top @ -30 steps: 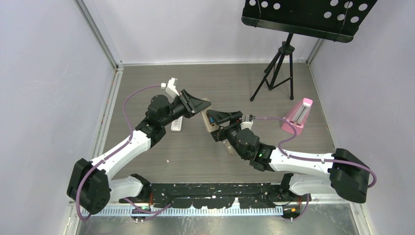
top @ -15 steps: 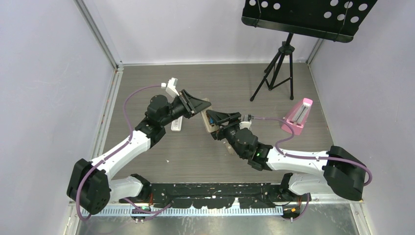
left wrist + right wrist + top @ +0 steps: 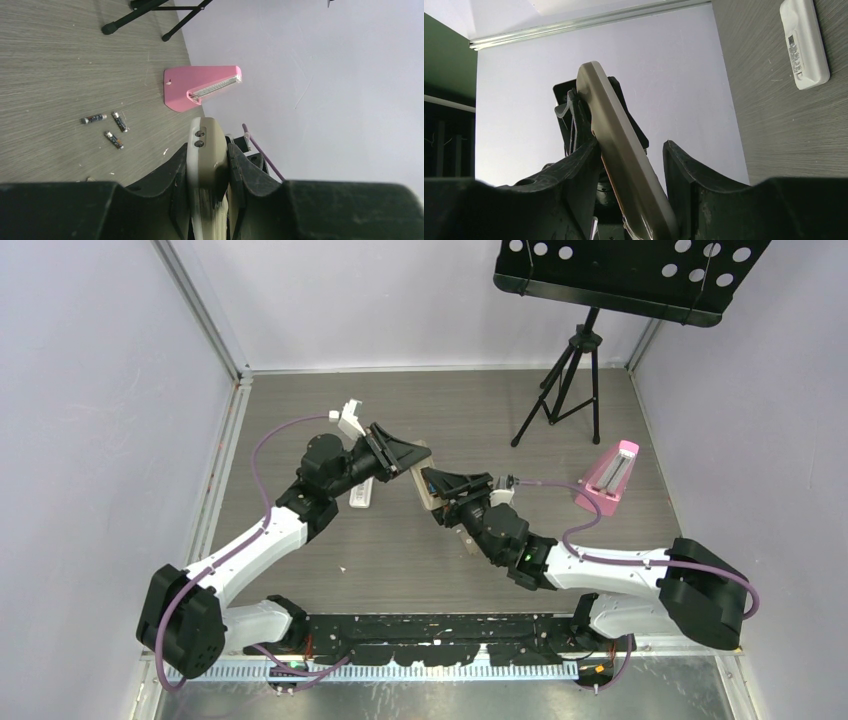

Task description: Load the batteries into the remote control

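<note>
The remote control [image 3: 428,488], a tan-beige bar with a white edge, hangs above the middle of the table between both arms. My left gripper [image 3: 410,462] is shut on one end of it; in the left wrist view the remote control [image 3: 205,145] sits clamped in that gripper [image 3: 209,162]. My right gripper [image 3: 630,147] straddles the other end of the remote control [image 3: 616,135]: one finger touches it, and a gap shows at the other finger [image 3: 676,160]. Three batteries [image 3: 114,131] lie loose on the table in the left wrist view.
A plain white bar with a dark label [image 3: 804,42] lies on the table under my left arm [image 3: 362,495]. A pink wedge [image 3: 610,472] stands at the right. A black music stand on a tripod [image 3: 570,380] is at the back right. Walls close in three sides.
My right gripper's jaws have narrowed round the remote control, and the right arm has shifted slightly left. The left arm and the remote control have stayed put.
</note>
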You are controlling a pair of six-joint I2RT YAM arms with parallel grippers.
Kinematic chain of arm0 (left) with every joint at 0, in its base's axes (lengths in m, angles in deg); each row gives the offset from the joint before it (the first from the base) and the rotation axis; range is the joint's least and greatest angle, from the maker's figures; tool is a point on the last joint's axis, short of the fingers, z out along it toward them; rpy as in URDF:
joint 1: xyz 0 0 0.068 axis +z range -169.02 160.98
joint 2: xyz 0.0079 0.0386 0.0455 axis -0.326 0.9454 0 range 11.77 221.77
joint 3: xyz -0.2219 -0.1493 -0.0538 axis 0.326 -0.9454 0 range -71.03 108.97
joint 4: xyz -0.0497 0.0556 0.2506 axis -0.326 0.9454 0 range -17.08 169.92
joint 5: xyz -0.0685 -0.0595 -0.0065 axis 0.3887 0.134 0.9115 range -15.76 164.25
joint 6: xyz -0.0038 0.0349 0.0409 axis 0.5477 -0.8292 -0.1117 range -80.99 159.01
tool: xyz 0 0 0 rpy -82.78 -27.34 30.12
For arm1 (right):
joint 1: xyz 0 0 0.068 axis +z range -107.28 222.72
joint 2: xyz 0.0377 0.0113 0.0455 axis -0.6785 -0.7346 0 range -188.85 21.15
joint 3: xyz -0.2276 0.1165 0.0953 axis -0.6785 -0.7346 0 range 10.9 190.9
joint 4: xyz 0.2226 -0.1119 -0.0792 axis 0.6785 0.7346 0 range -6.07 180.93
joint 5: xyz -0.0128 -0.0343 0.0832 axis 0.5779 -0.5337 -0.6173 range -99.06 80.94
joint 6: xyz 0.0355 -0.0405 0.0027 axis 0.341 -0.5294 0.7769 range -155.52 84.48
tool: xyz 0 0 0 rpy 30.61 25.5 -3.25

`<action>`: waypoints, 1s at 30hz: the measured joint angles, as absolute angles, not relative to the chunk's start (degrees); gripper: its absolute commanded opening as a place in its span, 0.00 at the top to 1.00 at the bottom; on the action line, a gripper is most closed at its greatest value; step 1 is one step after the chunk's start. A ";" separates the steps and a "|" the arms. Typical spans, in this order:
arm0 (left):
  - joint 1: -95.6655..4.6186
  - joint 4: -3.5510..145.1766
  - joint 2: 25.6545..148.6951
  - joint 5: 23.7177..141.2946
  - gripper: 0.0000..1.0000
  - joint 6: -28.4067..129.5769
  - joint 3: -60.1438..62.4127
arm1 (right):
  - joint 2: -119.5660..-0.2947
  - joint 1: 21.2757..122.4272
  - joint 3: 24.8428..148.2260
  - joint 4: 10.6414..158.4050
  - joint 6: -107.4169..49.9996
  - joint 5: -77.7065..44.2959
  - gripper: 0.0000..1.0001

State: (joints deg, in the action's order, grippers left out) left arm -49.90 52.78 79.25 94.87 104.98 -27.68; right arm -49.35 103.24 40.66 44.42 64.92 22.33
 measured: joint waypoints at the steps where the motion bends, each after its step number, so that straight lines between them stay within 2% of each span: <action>1: -49.90 52.95 79.25 94.85 1.00 105.05 -27.68 | -49.35 103.24 40.51 44.22 64.70 22.33 0.43; 5: -50.03 53.47 79.25 95.09 1.00 104.35 -27.66 | -49.04 103.15 39.57 43.68 63.28 22.36 0.16; 8: -50.03 54.39 79.25 95.28 1.00 103.52 -27.66 | -48.13 102.93 38.58 43.66 61.62 22.40 0.09; 15: -49.35 55.90 79.25 96.99 1.00 100.28 -27.59 | -41.63 101.55 34.89 43.77 52.18 21.52 0.11; 20: -48.13 58.11 79.27 102.84 1.00 94.90 -25.98 | -34.22 100.13 34.60 49.16 37.58 17.52 0.14; 24: -47.78 58.17 79.38 108.86 1.00 90.05 -25.04 | -30.84 99.94 37.60 57.51 21.14 11.23 0.21; 28: -47.78 58.20 79.91 114.01 1.00 86.66 -25.01 | -31.64 99.94 42.76 65.67 10.34 3.78 0.23; 30: -47.78 58.22 79.93 115.48 1.00 85.55 -25.01 | -32.17 99.94 43.87 66.76 7.59 1.24 0.27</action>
State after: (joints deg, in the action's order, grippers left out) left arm -47.78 58.22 79.93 115.48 85.55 -25.01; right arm -32.17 99.94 43.87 66.76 7.59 1.24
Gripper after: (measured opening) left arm 0.283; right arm 0.776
